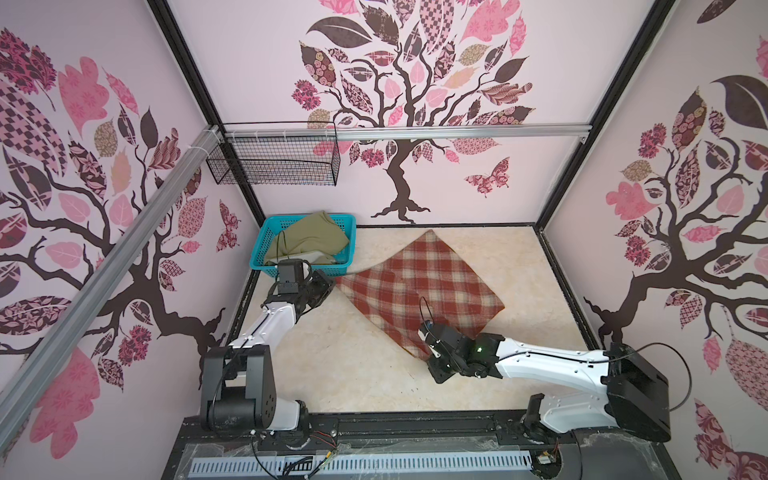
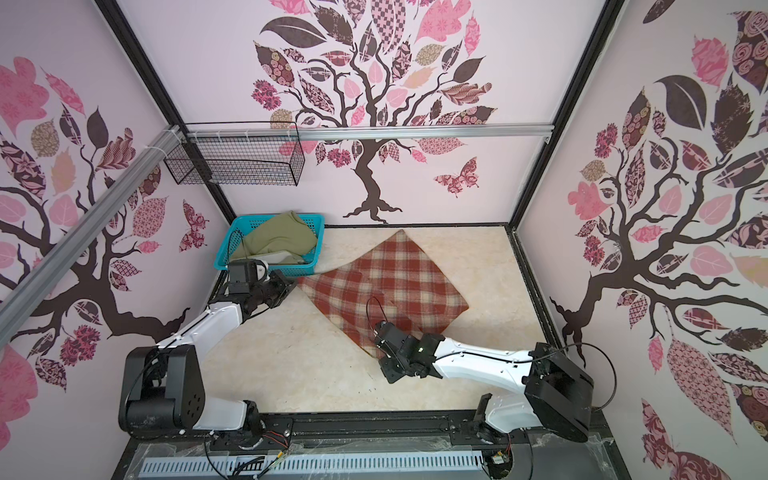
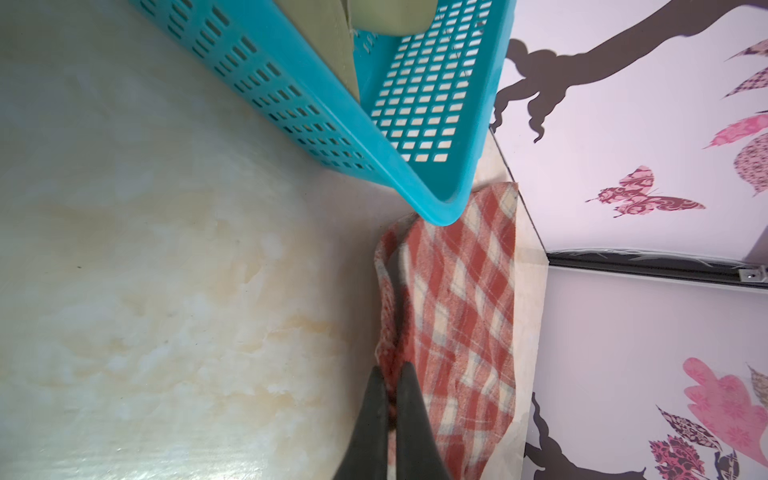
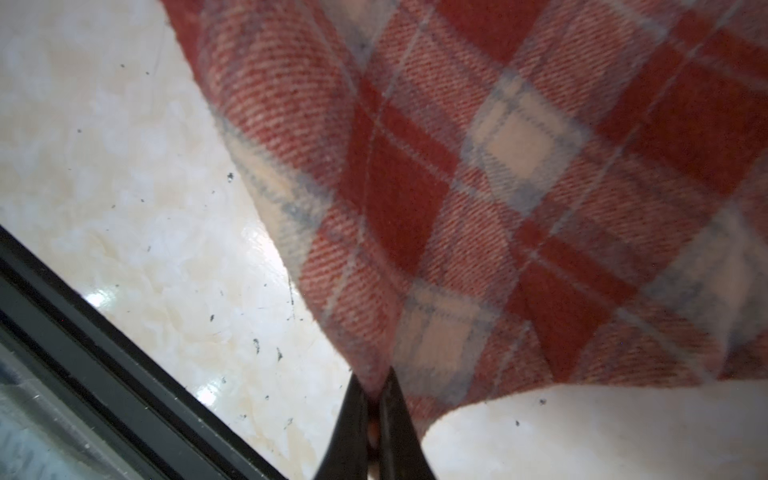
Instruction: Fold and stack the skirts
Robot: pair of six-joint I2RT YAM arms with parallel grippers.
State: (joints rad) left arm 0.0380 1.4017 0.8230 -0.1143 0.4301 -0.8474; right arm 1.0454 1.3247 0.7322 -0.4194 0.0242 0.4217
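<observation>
We see the plaid skirt (image 1: 419,282) lying on the desk (image 1: 353,374). Our left pincer (image 3: 392,374) pinches its corner beside the blue basket (image 1: 261,245), and our right pincer (image 4: 374,380) pinches the near corner (the 2 are squeezed tight on cloth). The green skirt (image 1: 309,243) sits in the basket.

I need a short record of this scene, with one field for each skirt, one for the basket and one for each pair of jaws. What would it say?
plaid skirt: lying mostly flat on the table, turned like a diamond
olive skirt: crumpled inside the turquoise basket
turquoise basket: at the far left corner of the table
left jaws: shut on the plaid skirt's corner beside the basket
right jaws: shut on the plaid skirt's near corner
stack: not yet begun
</observation>
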